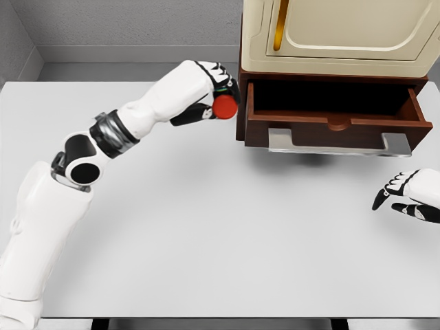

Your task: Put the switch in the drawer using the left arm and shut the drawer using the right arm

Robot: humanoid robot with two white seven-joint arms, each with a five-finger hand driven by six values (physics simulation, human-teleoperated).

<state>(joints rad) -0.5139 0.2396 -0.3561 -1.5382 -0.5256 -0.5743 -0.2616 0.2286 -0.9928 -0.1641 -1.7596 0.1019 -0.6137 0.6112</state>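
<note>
Left hand [210, 93]: raised above the table [206, 240], just beside the drawer's left front corner; fingers curled round the switch, pinching it.
Switch [225, 106]: red round cap showing, a bit of green above it; held in the air in the left hand, outside the drawer, not yet over the opening.
Why held so: the cap pokes out past the fingers toward the table's front, so it can likely be carried over the side wall and let go inside.
Drawer [337, 122]: pulled out from the brown cabinet [242, 103], dark inside, grey handle [337, 143] in front; open so the switch can go in.
Right hand [405, 192]: low at the right edge, near the handle but apart from it; fingers loosely spread, holding nothing, probably waiting to push.
Stage: carrying; drop and closing both remain.
</note>
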